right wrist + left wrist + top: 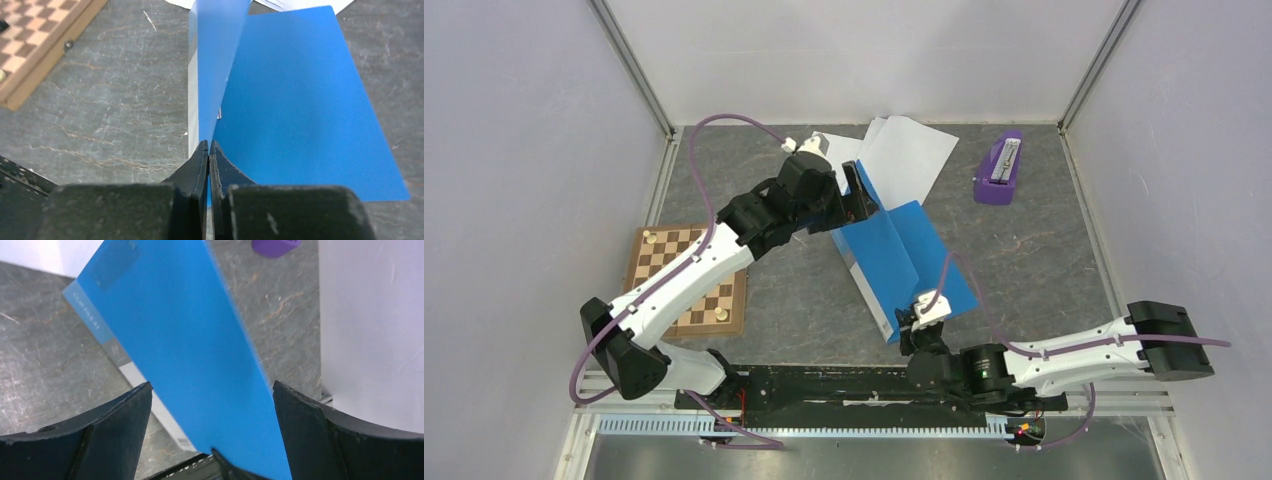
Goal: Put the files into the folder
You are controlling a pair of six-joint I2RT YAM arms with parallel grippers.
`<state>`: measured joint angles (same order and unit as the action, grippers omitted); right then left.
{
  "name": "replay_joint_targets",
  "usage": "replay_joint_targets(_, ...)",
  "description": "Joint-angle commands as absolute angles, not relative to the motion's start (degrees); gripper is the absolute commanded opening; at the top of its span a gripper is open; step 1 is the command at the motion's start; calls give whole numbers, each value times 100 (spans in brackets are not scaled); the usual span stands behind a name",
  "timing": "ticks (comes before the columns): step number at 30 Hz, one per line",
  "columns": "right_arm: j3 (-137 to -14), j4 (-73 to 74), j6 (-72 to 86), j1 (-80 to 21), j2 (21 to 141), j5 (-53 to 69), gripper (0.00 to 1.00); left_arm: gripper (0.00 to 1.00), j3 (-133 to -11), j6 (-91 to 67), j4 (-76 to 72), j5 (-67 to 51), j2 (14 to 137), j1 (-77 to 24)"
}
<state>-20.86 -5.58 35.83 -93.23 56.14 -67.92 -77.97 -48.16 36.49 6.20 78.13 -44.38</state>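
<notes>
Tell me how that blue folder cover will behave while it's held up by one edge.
The folder cover, pinched at its edge by the right gripper, looks thin and will probably flex and flop. Its glossy plastic may slip between the fingers.

The folder [300, 100] is smooth blue plastic (a bit shiny). The files [904, 150] are thin white paper. The counter [110, 110] looks rough, like grey stone.

My worktop [784, 300] is a dark grey, stone-patterned mat. Lying on it: brown chessboard [686, 280] at left, blue folder [924, 275] at centre, white files [902, 152] fanned at the far edge touching the folder, purple stapler [999, 168] far right, well apart.
</notes>
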Motion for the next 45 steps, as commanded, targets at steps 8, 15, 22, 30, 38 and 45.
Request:
replay_joint_targets(8, -3274, -12, 2141, -9387, 6746, -6360, 0, 93, -8448, -4748, 4448, 2025, 7881, -4456)
replay_joint_targets(15, -3820, 361, 1906, -9429, 7267, -6132, 4, 78, -8192, -4519, 4430, 2432, 7909, -4447)
replay_joint_targets(22, -4020, 467, 1764, -9458, 7174, -5642, 41, 58, -7408, -4438, 4527, 3007, 7550, -4452)
replay_joint_targets(30, -4355, 690, 1577, -9466, 6729, -4306, 80, 49, -6567, -4300, 4692, 3275, 6748, -4351)
replay_joint_targets(38, -5311, 1588, 1733, -8943, 6625, -3294, 90, 61, -6135, -3859, 4941, 2936, 6208, -4264)
replay_joint_targets(45, -5548, 1613, 1714, -7297, 7742, -2444, 81, 60, -5855, -3897, 5216, 2823, 5876, -4228)
